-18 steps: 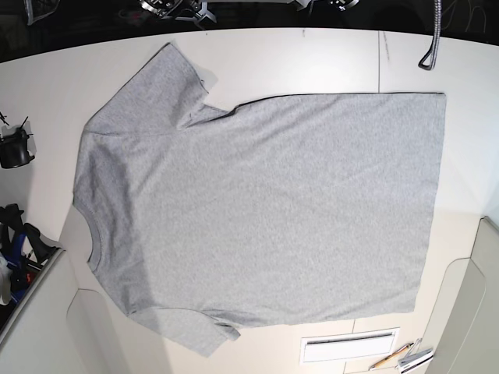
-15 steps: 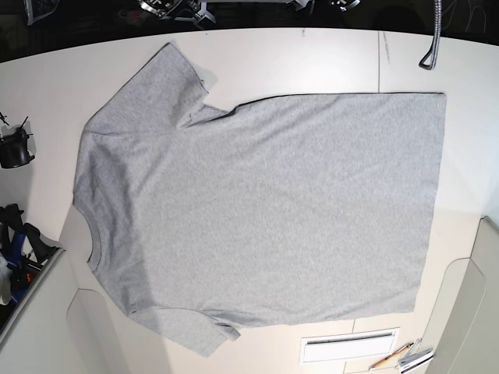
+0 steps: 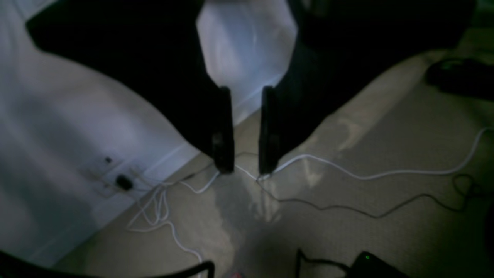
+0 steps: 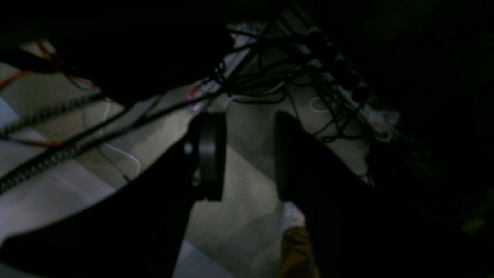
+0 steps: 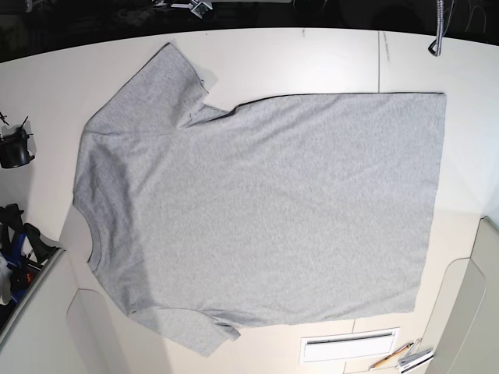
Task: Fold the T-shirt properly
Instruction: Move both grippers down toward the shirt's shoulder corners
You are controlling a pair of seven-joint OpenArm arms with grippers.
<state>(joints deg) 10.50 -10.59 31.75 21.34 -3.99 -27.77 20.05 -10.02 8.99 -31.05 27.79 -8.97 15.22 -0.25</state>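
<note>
Grey T-shirt (image 5: 257, 210) lies flat, plain side up, on white tabletop (image 5: 312, 58), neck at 9 o'clock. Left fingers (image 3: 224, 131) and right fingers (image 4: 210, 154) parted, empty, over floor.

T-shirt (image 5: 265, 210): plain heather grey | table (image 5: 327, 58): off-white | pencil (image 5: 390, 357): orange | cable (image 3: 386, 173): white

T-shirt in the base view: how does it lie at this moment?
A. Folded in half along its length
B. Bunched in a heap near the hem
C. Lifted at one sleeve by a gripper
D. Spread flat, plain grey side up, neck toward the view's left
D. The T-shirt lies spread out on the table, no lettering showing, with both sleeves out and the collar at the view's left; no gripper touches it.
</note>
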